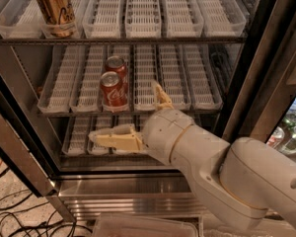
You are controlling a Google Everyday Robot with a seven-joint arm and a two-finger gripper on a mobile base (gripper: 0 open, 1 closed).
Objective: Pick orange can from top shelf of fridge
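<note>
The orange can (53, 9) is coppery gold with dark script lettering. It stands upright at the front left of the fridge's top shelf (138, 37), in the second lane tray from the left. My gripper (124, 111) is low in front of the open fridge (266, 68), level with the two lower shelves and well below and right of the orange can. Its fingers are spread open and empty: one finger (113, 140) points left, the other finger (160, 96) points up.
Two red Coca-Cola cans (113, 90) stand one behind the other on the middle shelf, just up and left of my gripper. The fridge's steel frame (19, 157) runs down the left. Cables (15, 216) lie on the floor at lower left. Bottles (288, 135) show at far right.
</note>
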